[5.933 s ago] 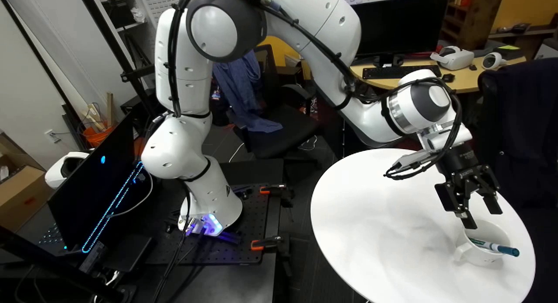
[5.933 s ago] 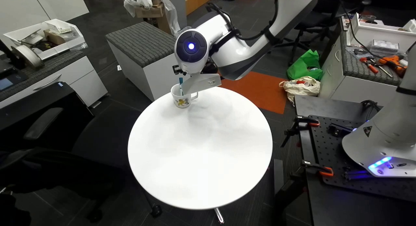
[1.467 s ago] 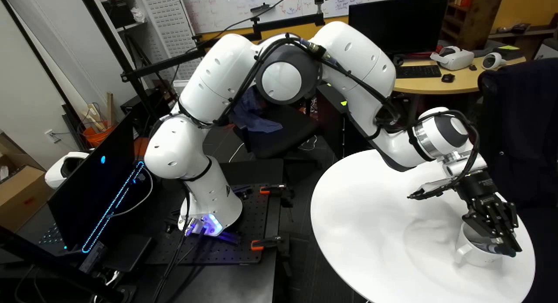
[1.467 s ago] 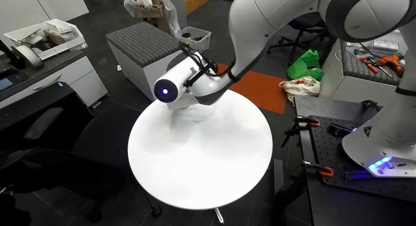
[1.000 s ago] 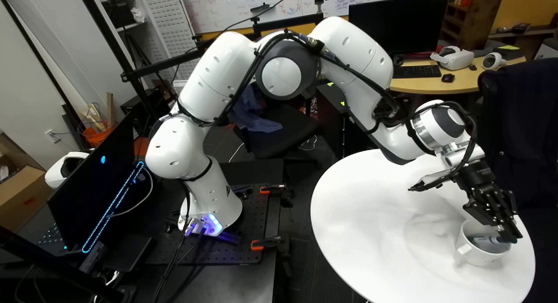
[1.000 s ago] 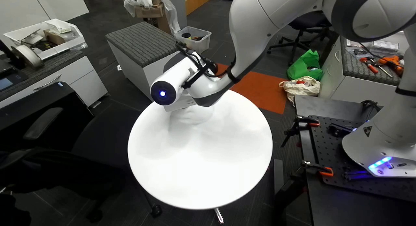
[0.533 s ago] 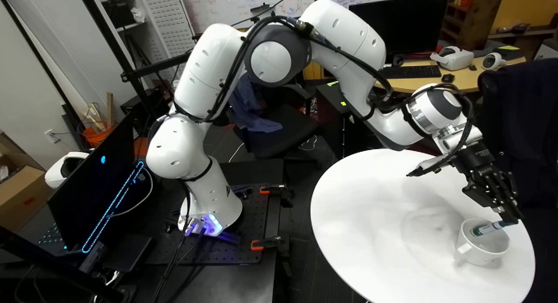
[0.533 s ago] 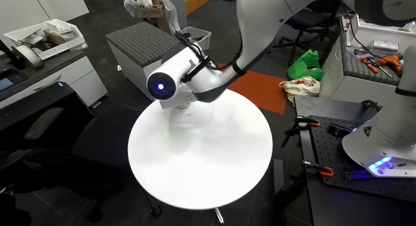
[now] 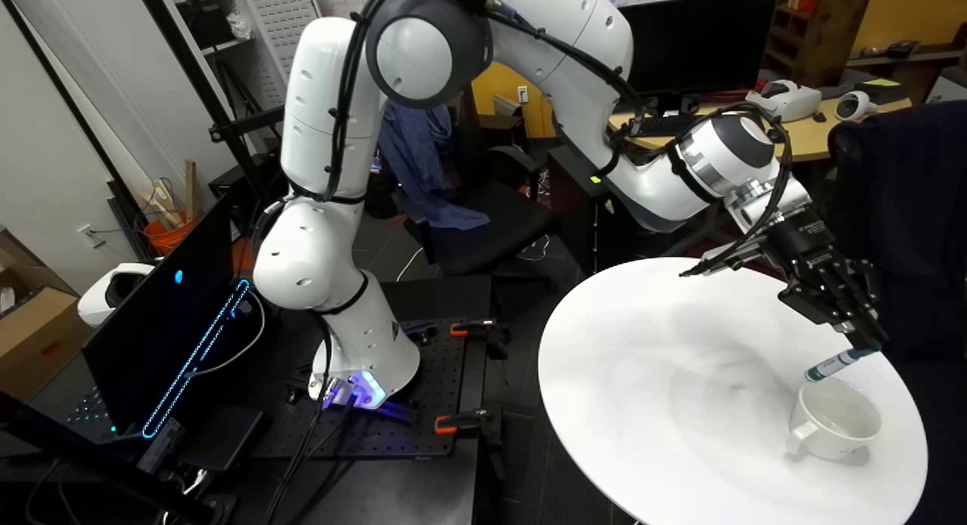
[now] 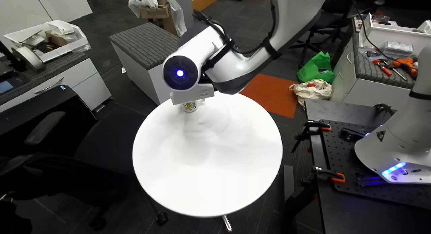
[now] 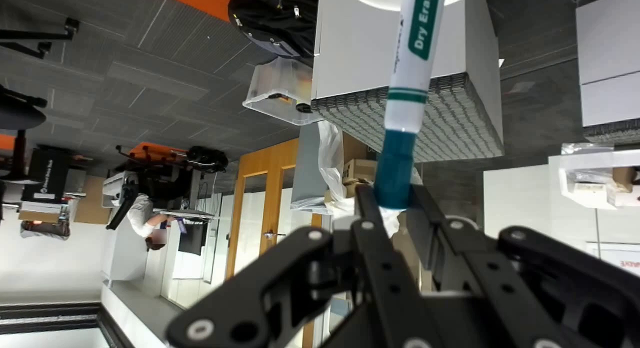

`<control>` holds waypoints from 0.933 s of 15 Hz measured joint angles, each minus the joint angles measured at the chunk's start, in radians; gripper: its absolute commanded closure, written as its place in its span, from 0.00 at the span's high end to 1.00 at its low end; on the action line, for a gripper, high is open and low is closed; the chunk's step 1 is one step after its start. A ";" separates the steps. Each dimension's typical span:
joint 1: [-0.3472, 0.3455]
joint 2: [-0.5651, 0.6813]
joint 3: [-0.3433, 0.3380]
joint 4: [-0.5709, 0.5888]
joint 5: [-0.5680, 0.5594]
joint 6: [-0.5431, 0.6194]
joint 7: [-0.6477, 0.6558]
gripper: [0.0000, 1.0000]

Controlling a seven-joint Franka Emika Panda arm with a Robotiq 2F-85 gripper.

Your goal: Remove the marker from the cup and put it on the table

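Teal cap (image 11: 395,175): we are pinching the marker (image 11: 407,102) by this end, probably because a hold so high is sparing our fingers (image 11: 366,208) a reach into the cup (image 9: 831,443).
Gripper (image 11: 391,200): its two fingers are pressing on the cap from opposite sides, and we are seeing only the marker between them.
White barrel (image 9: 833,364): it is slanting in the air, clear of the cup's inside, its lower end (image 9: 813,375) hanging near the rim; whether that end is lying over the mouth or just past it, we are not managing to tell.
Cup: it is standing upright, its handle (image 9: 804,433) pointing towards the robot's base (image 9: 370,355); in an exterior view only part of it is showing, below a white bracket (image 10: 192,93).
Round table (image 9: 642,389): we are judging the removing as done and the placing as yet to come. Its broad middle is lying between cup and base, so we are favouring a sideways carry before any lowering; a straight drop here is risking a fall into the cup.
Lower end: gripping one end alone, we are expecting the marker to swivel on touching the top; a low, flat release is looking safest against rolling.
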 measured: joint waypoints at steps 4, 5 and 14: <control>0.001 -0.100 0.028 -0.090 -0.052 0.010 0.038 0.05; 0.000 -0.116 0.036 -0.103 -0.060 0.016 0.038 0.05; -0.018 -0.150 0.087 -0.179 -0.036 0.242 -0.091 0.05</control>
